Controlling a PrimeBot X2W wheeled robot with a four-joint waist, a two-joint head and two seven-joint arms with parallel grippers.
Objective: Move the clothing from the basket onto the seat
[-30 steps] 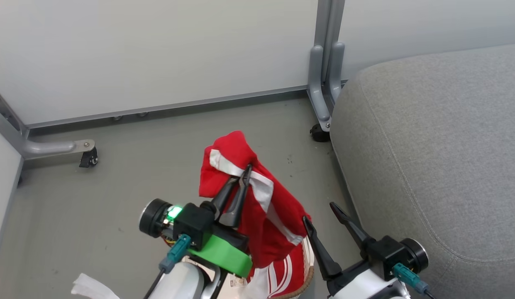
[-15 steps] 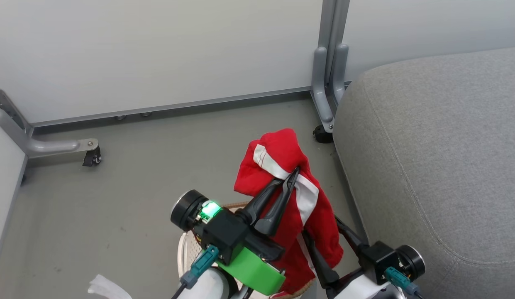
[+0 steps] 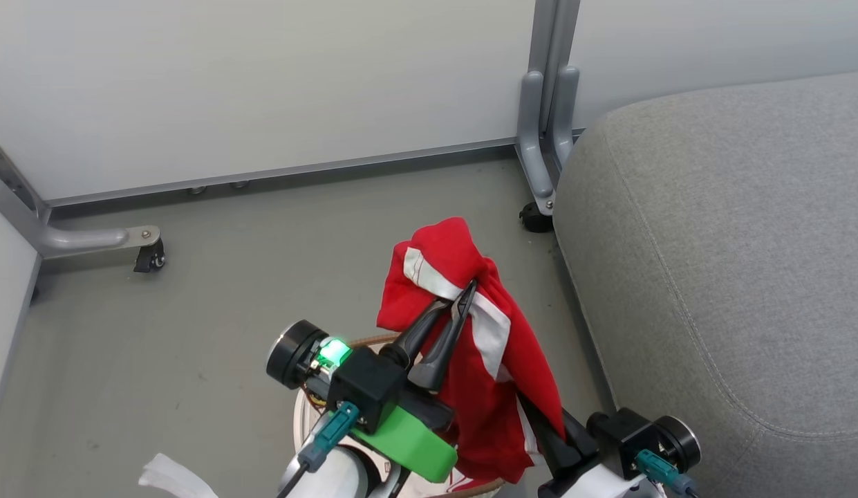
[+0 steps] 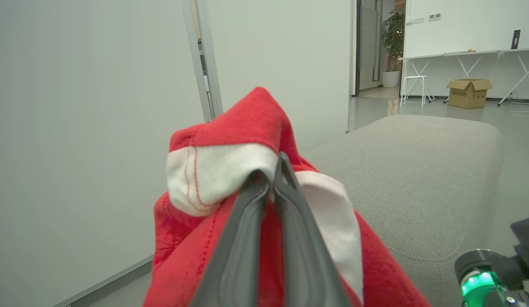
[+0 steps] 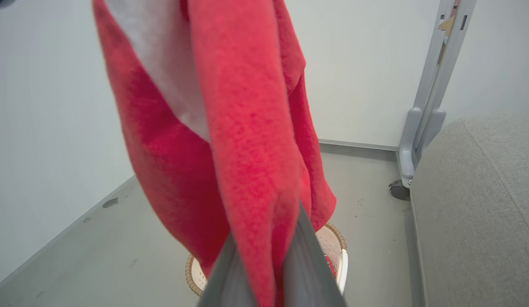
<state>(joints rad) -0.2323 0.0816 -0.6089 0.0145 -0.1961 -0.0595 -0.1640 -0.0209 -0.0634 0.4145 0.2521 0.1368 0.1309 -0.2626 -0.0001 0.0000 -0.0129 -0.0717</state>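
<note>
My left gripper (image 3: 463, 296) (image 4: 270, 171) is clamped tight on the clothing (image 3: 470, 360) (image 4: 221, 170) (image 5: 247, 149). The two dark fingers meet on a white band near the top of a red garment, and a hood-like fold of red rises above the tips. From that pinch the cloth hangs in long, soft folds, fleecy and matte, red with a broad white stripe and red stitching on the white. It drapes down over my right gripper (image 3: 549, 432) (image 5: 266, 226). In the right wrist view a fold of red drops between that gripper's two grey fingers, which are closed on it. They are pressed together, and the cloth covers part of them. The garment is in the air above the basket (image 3: 373, 340) (image 5: 337, 238), just beside the seat (image 3: 712, 277) (image 4: 417, 170) (image 5: 473, 213) and not resting on it. The basket sits on the grey floor (image 3: 228, 290) under my arms. It is cream plastic dotted with small holes, with a brown woven-look rim, and a scrap of red shows inside it. The seat is a big grey cushion of coarse woven fabric with rounded corners and a stitched seam along its edge. Behind stand pale, smooth panels (image 3: 263, 90) and a grey metal post (image 3: 546, 104) on a small black caster.
</note>
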